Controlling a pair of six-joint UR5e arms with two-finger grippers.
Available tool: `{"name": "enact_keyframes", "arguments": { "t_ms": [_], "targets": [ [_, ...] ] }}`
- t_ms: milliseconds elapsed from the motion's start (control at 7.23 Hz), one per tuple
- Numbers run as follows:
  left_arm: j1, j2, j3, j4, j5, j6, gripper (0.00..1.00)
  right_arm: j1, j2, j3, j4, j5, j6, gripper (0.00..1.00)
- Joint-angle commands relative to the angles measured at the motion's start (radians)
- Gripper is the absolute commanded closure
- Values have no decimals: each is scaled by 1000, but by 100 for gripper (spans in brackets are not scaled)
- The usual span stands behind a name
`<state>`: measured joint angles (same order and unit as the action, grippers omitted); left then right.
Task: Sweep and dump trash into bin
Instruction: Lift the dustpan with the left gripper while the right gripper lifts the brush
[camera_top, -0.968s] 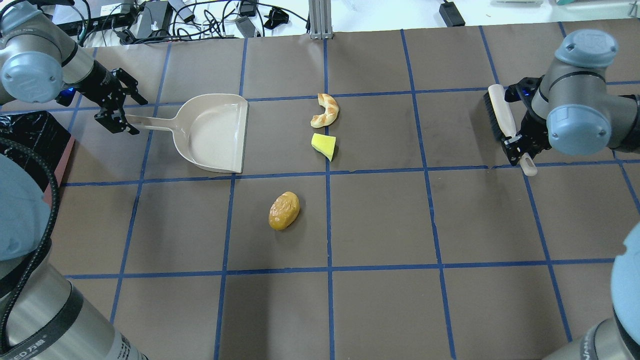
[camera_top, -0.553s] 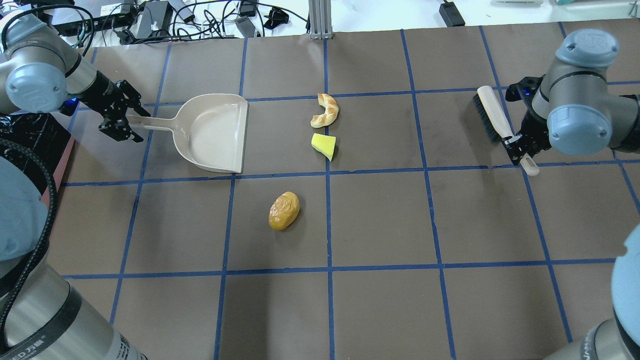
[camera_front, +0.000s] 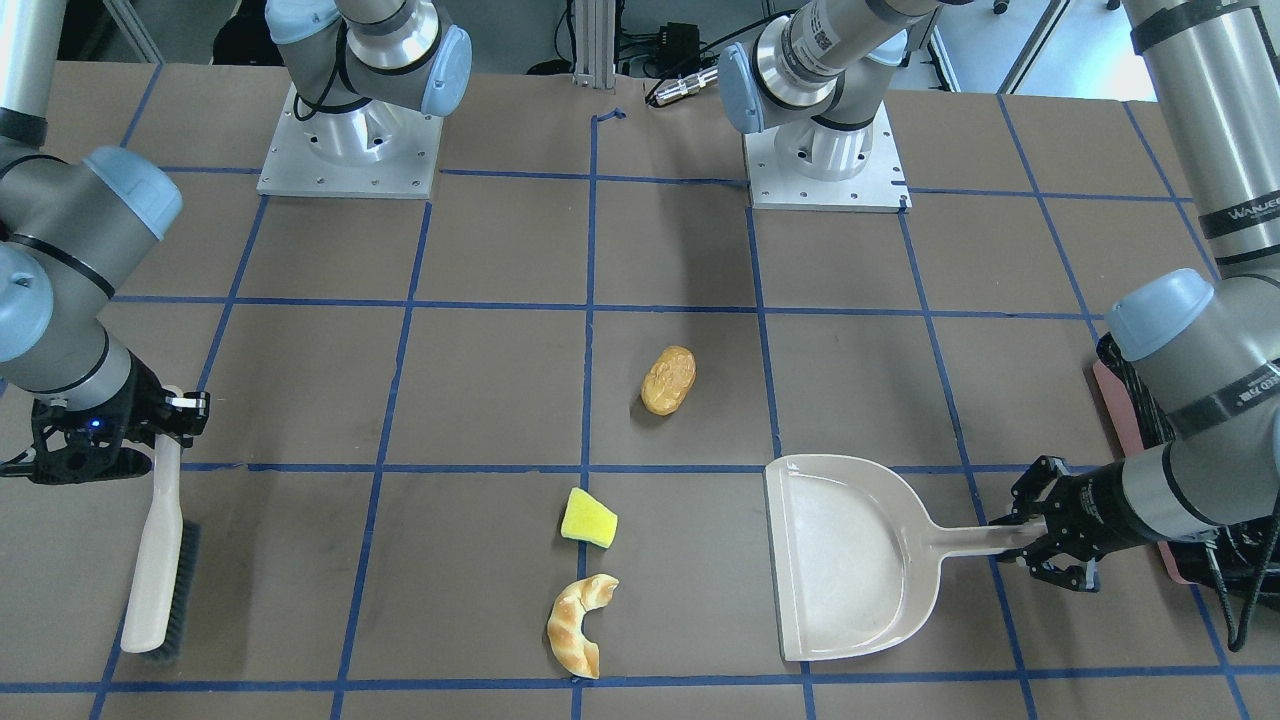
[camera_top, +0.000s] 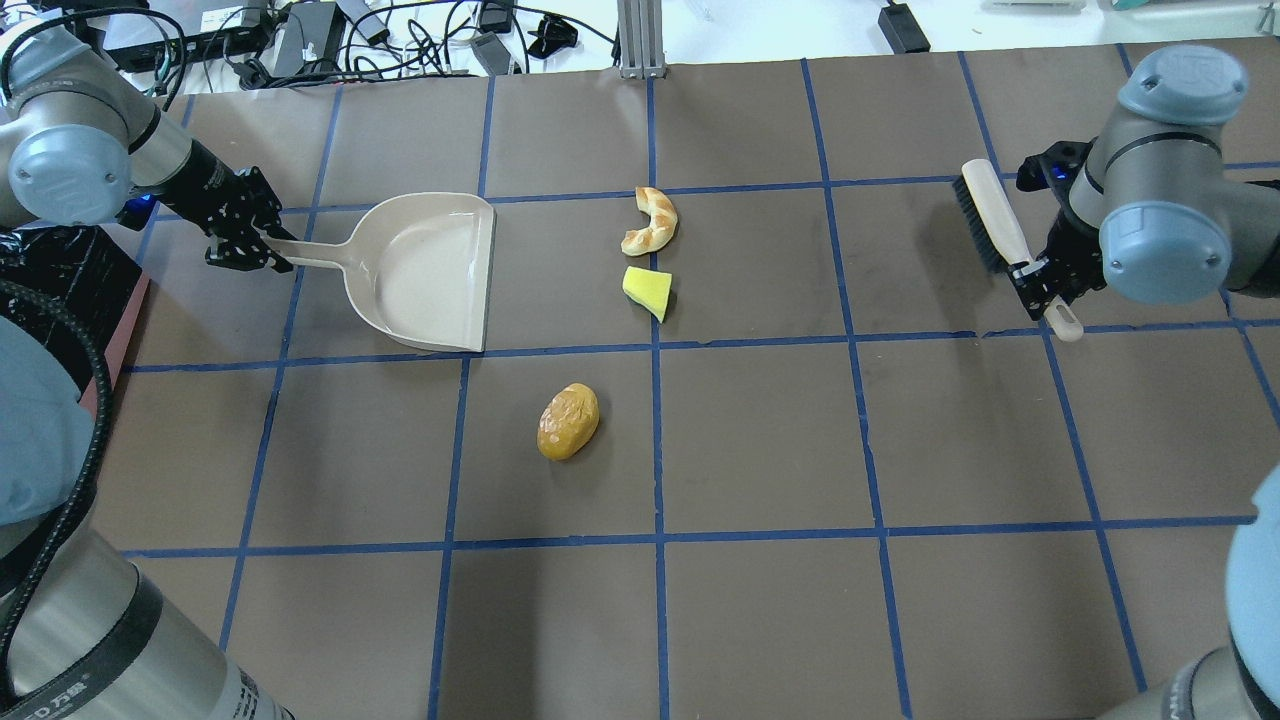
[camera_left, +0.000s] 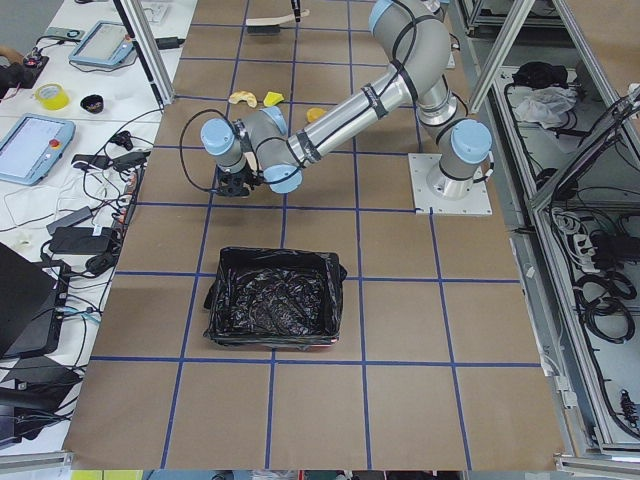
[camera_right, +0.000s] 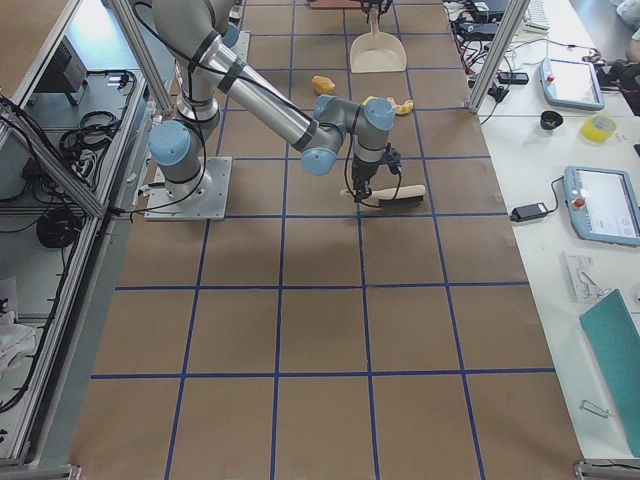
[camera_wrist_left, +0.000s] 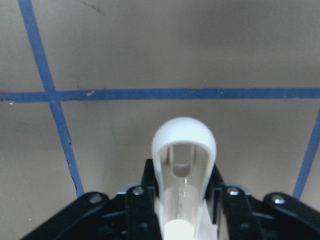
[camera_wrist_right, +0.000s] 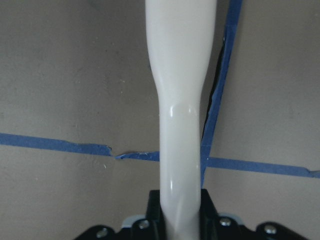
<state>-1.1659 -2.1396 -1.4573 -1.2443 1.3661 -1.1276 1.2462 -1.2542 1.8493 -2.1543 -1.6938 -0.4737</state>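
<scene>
The trash lies mid-table: a golden-brown oval (camera_top: 568, 421) (camera_front: 668, 379), a yellow wedge (camera_top: 648, 290) (camera_front: 588, 520) and a croissant-like piece (camera_top: 652, 220) (camera_front: 577, 625). My left gripper (camera_top: 258, 246) (camera_front: 1035, 535) is shut on the handle of the beige dustpan (camera_top: 425, 270) (camera_front: 840, 555), which lies flat, left of the trash. The handle's looped end (camera_wrist_left: 183, 150) sticks out between the fingers. My right gripper (camera_top: 1035, 278) (camera_front: 165, 415) is shut on the handle (camera_wrist_right: 181, 100) of a brush (camera_top: 985, 220) (camera_front: 160, 545), far right of the trash. The black-lined bin (camera_left: 275, 310) (camera_top: 60, 265) stands left of the left gripper.
Blue tape lines (camera_top: 655, 450) grid the brown table. Cables and power bricks (camera_top: 320, 40) lie past the far edge. The arm bases (camera_front: 345, 140) (camera_front: 825, 150) are bolted at the robot side. Open table lies in front of the oval piece.
My left gripper has moved onto the dustpan handle and shut on it; the pan has shifted slightly. My right gripper has shifted a little with the brush, which first swung left.
</scene>
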Motion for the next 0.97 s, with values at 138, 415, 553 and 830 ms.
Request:
{"name": "enact_keyframes", "arguments": {
  "t_ms": [138, 415, 553, 830],
  "targets": [
    [-15, -8, 14, 60, 2, -41, 100, 62, -22, -59, 60, -9, 62, 85],
    [-72, -11, 107, -39, 58, -148, 100, 180, -25, -97, 100, -77, 136, 89],
    [-98, -13, 148, -71, 64, -170, 100, 247, -48, -104, 103, -86, 144, 93],
    [-147, -20, 158, -84, 82, -202, 100, 314, -83, -108, 183, 6, 298, 93]
  ]
}}
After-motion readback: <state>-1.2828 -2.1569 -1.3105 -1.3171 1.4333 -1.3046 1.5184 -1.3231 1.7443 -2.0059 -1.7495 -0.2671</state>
